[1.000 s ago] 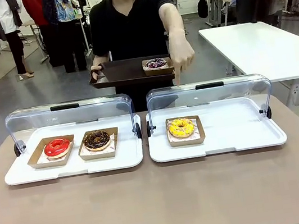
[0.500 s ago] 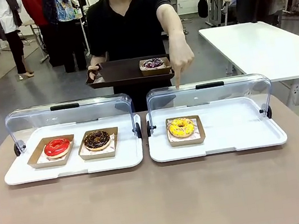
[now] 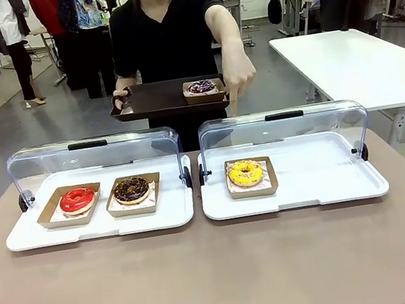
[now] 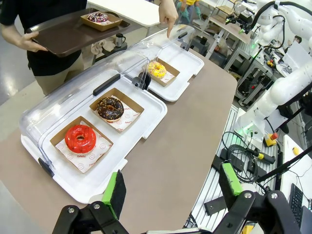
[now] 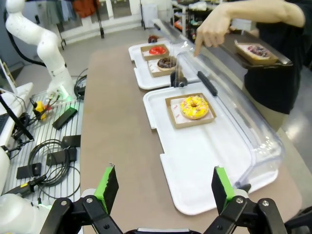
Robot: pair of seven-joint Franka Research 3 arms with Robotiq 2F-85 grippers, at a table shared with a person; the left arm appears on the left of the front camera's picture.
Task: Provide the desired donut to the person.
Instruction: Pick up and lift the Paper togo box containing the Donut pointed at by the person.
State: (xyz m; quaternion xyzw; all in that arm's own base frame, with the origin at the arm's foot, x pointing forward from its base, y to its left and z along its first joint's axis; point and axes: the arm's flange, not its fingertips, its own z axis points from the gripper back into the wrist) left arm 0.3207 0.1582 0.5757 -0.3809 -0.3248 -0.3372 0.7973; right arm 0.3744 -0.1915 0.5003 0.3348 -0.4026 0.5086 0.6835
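Front view: person's hand (image 3: 239, 77) points at yellow donut (image 3: 246, 173); left tool (image 4: 172, 187), right tool (image 5: 164, 187) apart; grasp cardboard box (image 3: 270, 187) rim, level.

The black-framed left claw (image 4: 172, 187) and right claw (image 5: 163, 188) both have bright green pads (image 4: 115, 191).

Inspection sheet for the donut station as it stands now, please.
Surface: brown table; left white tray and right white tray side by side, clear lids raised.
Job's things: red donut and chocolate donut on the left tray; yellow donut on the right; person's hand points down above the yellow one; other hand holds a dark tray with a purple donut.
Clutter: nothing seen.
Grippers: left gripper open, empty; right gripper open, empty.
Cables: loose cables beside the table.
Surroundings: white table, people behind.
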